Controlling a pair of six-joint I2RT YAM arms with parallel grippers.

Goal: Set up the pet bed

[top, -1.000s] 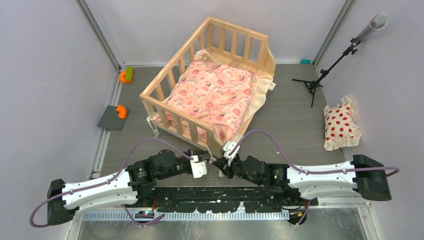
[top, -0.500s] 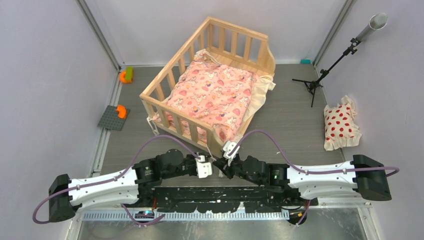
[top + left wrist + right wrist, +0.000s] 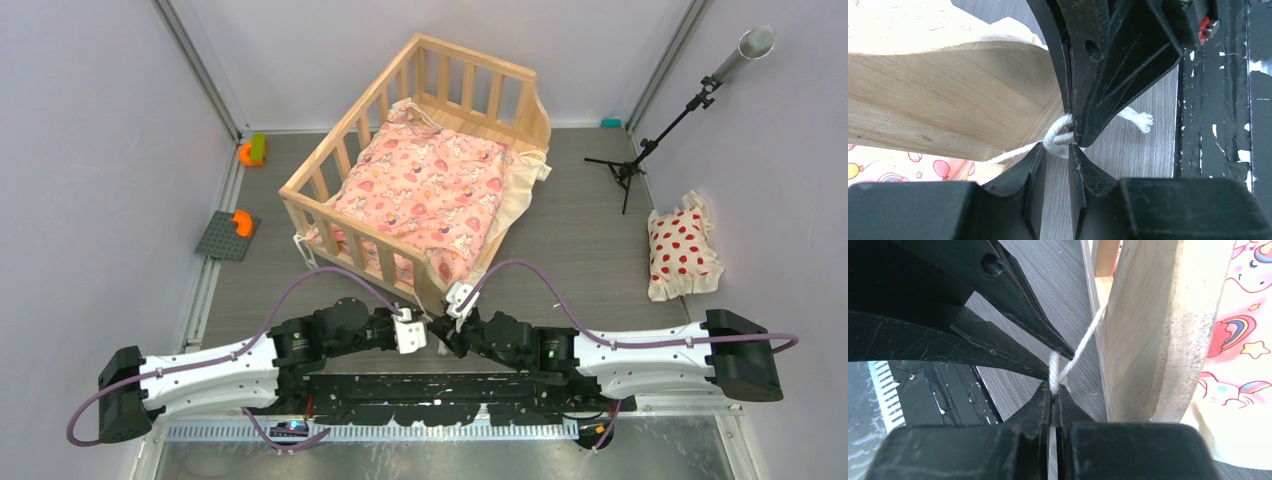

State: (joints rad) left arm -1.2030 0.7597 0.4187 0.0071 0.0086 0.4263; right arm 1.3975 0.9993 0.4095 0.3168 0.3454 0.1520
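The pet bed [image 3: 425,95], a light wooden crib frame, stands mid-table with the pink cartoon-print cushion [image 3: 420,195] lying in it. Both grippers meet at its near corner post [image 3: 948,85]. A cream tie cord [image 3: 1053,367] runs from that post [image 3: 1148,340], and my right gripper [image 3: 1053,386] is shut on it. My left gripper [image 3: 1057,147] comes in from the left with its jaws a little apart, the cord's knot [image 3: 1060,136] sitting right at their tips. Seen from above, the left gripper [image 3: 425,328] and right gripper [image 3: 441,325] nearly touch.
A white pillow with red dots [image 3: 682,250] lies at the right wall. A black stand [image 3: 650,140] rises at back right. A grey plate with an orange piece [image 3: 228,235] and an orange-green toy [image 3: 252,150] sit at left. Walls enclose three sides.
My left arm has lowered slightly at the bed's near corner and its jaws have narrowed around the cord's knot. The right arm and the bed have not moved.
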